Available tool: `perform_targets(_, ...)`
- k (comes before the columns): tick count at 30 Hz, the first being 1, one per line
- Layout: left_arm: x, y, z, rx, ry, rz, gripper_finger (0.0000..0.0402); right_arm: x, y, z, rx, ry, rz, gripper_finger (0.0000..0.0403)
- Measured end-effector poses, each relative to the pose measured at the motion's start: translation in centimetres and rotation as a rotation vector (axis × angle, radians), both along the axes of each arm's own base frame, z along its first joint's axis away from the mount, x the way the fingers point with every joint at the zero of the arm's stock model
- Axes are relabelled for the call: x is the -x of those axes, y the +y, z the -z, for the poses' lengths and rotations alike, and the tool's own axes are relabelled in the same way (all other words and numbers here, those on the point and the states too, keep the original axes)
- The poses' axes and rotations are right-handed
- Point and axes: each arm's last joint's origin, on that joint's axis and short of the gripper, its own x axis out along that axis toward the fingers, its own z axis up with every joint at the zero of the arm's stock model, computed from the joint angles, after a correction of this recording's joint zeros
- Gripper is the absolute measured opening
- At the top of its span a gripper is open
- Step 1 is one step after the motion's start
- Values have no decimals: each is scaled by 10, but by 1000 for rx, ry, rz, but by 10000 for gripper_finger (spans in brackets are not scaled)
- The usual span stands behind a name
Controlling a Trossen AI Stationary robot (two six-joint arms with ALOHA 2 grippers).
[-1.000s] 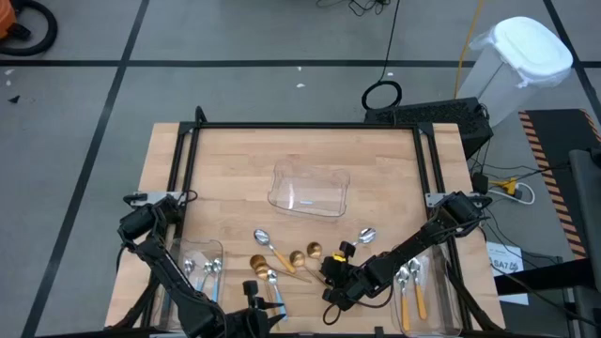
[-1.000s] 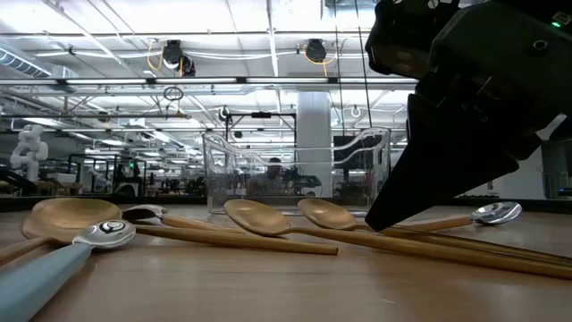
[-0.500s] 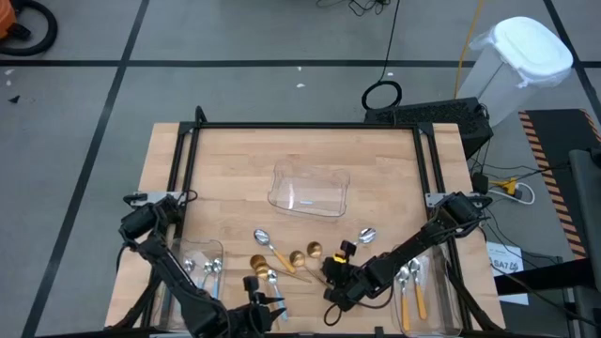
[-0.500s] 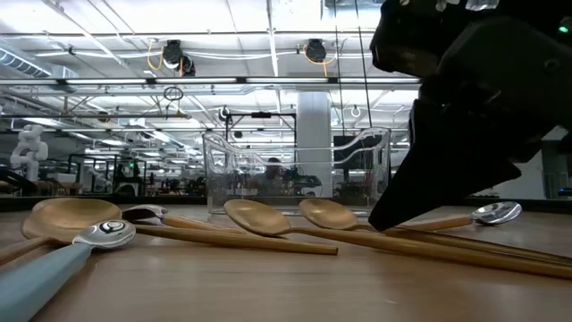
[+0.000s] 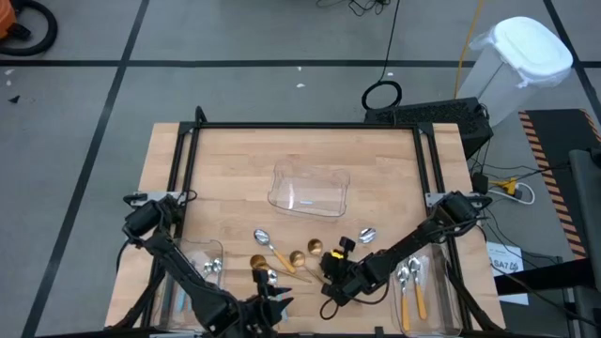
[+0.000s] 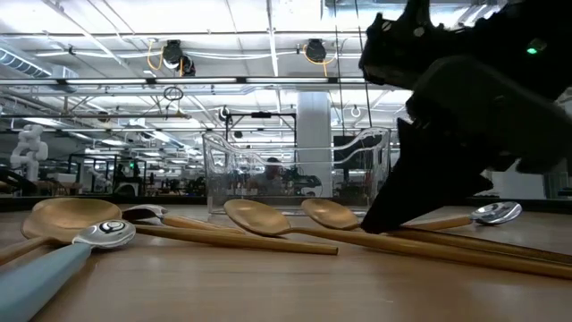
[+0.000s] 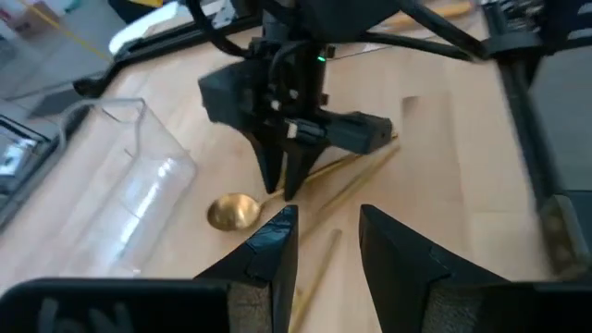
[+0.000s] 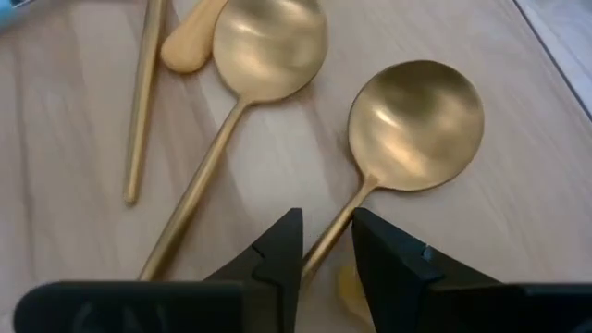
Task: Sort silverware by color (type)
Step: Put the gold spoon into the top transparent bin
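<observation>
Right gripper [image 8: 324,242] low at table, fingers slightly apart, tips down. Left gripper [image 7: 324,242] raised at table's near edge, fingers parted.

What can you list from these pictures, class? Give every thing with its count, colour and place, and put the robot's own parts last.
Gold spoons: at least three, all gold, loose near the table's front middle.
Blue-handled spoon: one clearly visible, silver bowl, front of the loose group.
Orange-handled spoons: four, silver bowls, two in the right tray, two loose on the table.
Silver-bowled spoons: two, in the left tray, handles partly hidden.
Clear trays: three, one mid-table, one at each front corner.
Table: one, light wood.
Right gripper: dark, fingers astride a gold spoon's handle.
Left gripper: dark, open, at the front edge.
</observation>
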Motion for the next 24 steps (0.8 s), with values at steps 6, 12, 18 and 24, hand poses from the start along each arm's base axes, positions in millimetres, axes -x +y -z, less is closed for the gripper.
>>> perform_targets(6,-10,13,1,-10,15,-44,118,-4,-6,1,-19,6,32,58)
perform_targets(12,-11,21,11,5,90,-78,118,-5,-9,2,-10,3,44,9)
perform_targets(18,-13,20,19,122,130,-102,118,-6,-11,-1,-8,-5,45,8)
perform_targets(24,-8,14,20,168,130,-102,118,-5,-12,-15,-26,-24,22,3)
